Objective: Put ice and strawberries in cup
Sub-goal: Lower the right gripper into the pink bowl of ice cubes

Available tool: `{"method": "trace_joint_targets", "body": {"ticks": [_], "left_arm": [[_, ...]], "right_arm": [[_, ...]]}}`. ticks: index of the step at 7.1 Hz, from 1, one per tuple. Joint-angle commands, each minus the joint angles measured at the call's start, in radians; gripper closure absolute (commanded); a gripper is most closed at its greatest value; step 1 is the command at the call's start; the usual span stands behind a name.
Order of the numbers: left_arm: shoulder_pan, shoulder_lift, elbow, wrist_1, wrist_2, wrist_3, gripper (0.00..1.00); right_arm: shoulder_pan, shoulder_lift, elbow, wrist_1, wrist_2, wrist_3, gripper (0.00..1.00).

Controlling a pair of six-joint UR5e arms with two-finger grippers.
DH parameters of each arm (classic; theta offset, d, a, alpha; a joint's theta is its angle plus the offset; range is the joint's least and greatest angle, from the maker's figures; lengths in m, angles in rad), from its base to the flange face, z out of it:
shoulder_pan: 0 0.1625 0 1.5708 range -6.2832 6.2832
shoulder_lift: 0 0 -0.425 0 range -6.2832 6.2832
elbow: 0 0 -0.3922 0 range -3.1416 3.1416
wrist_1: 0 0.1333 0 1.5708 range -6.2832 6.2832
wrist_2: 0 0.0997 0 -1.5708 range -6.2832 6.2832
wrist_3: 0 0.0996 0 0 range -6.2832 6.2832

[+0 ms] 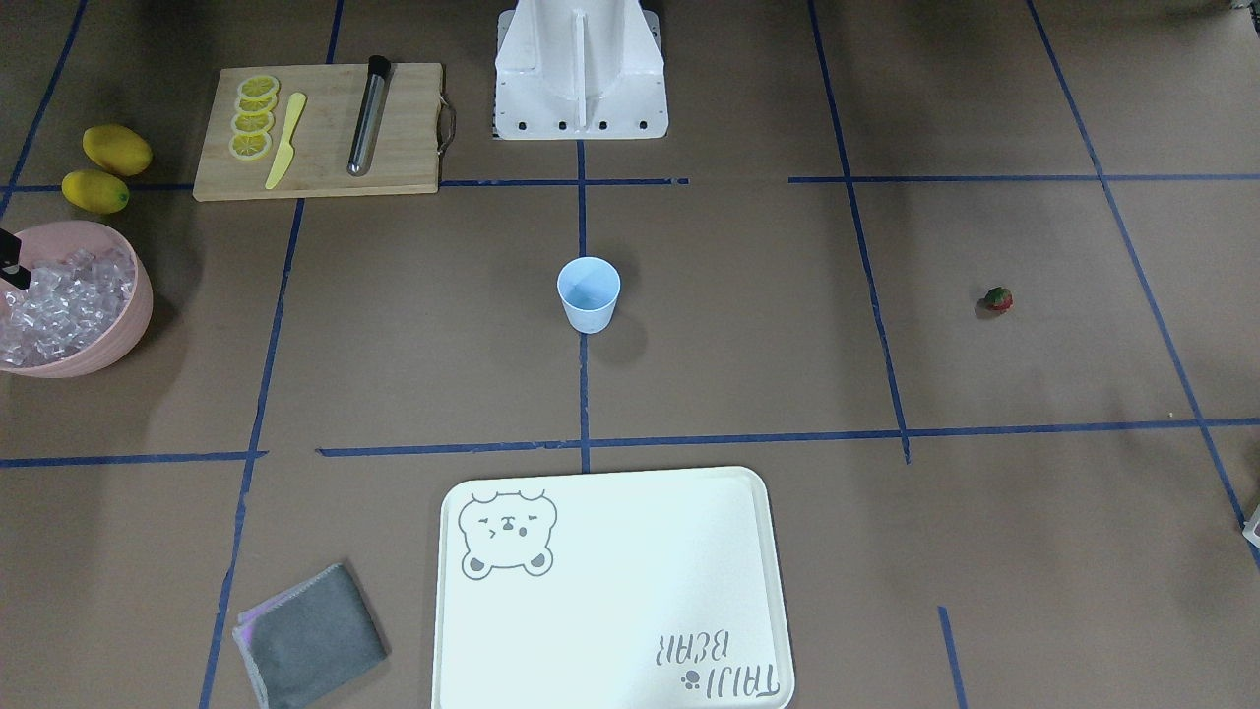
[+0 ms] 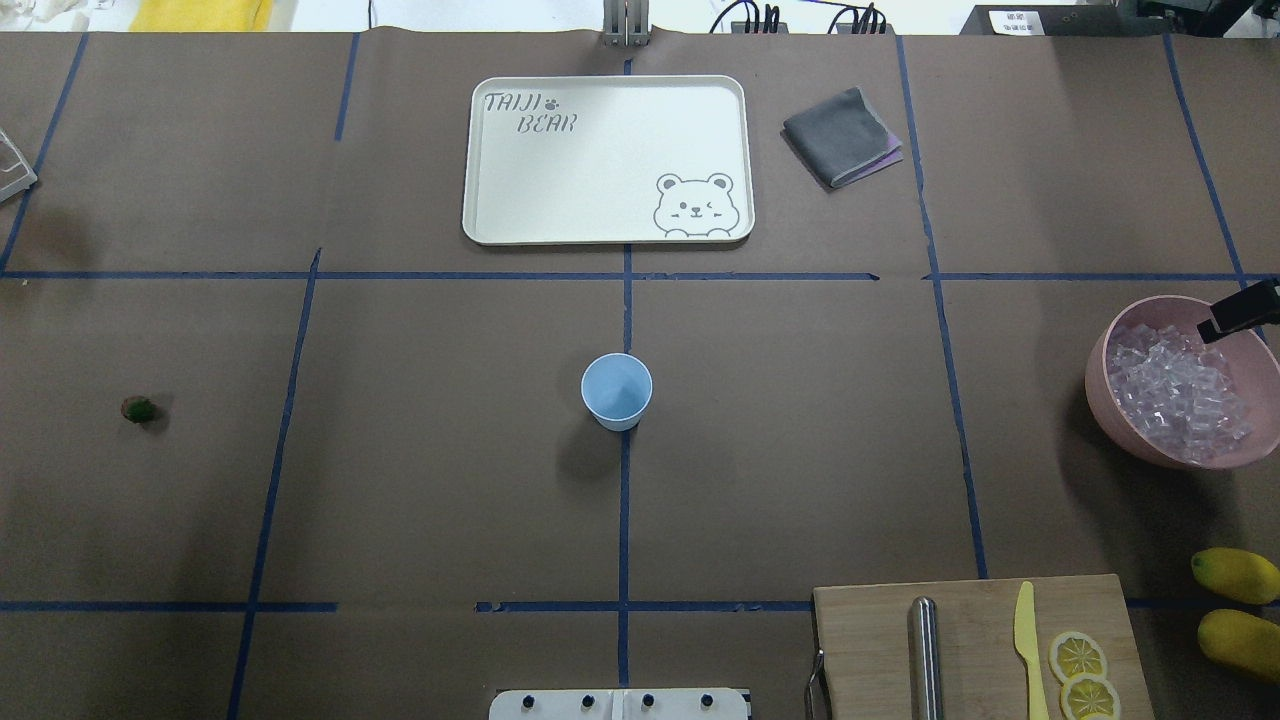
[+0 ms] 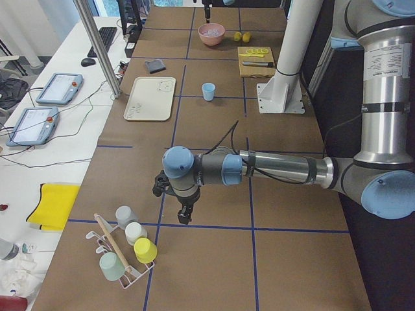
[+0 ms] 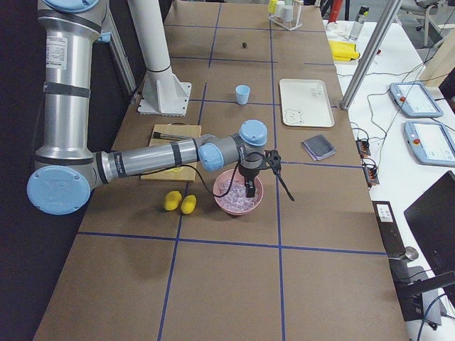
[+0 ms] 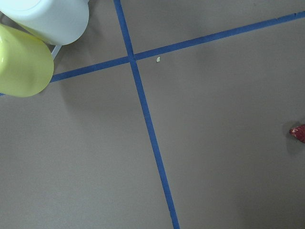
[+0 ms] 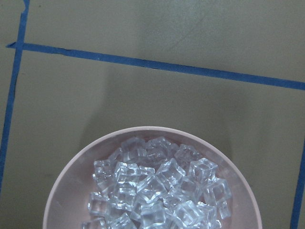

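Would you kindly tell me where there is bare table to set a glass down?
The table is bare all around the cup: between it and the tray, and across to the strawberry. The robot's right side is crowded: pink bowl of ice, lemons, cutting board.

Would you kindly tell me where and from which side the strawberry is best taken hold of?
Probably from straight above, fingers closing across the red body of the strawberry, clear of its green top. It is small and low on the table, with nothing close beside it, so a sideways approach would likely scrape the table.
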Motion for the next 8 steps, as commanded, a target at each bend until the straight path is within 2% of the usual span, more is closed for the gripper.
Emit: {"method": "trace_joint_targets", "body": {"ticks": [1, 3, 6, 8], "left_arm": [[0.000, 0.000, 0.000, 0.000, 0.000, 0.001, 0.00], [0.000, 0.000, 0.000, -0.002, 0.000, 0.001, 0.00], [0.000, 0.000, 0.000, -0.002, 0.001, -0.001, 0.00], [0.000, 0.000, 0.000, -0.002, 0.001, 0.001, 0.00]], "right_arm": [[-0.036, 0.000, -0.005, 0.003, -0.023, 0.005, 0.00], [-0.051, 0.000, -0.023, 0.050, -0.025, 0.017, 0.01], [-0.085, 0.000, -0.089, 0.184, -0.049, 0.090, 0.01], [-0.100, 0.000, -0.088, 0.201, -0.063, 0.103, 0.04]]}}
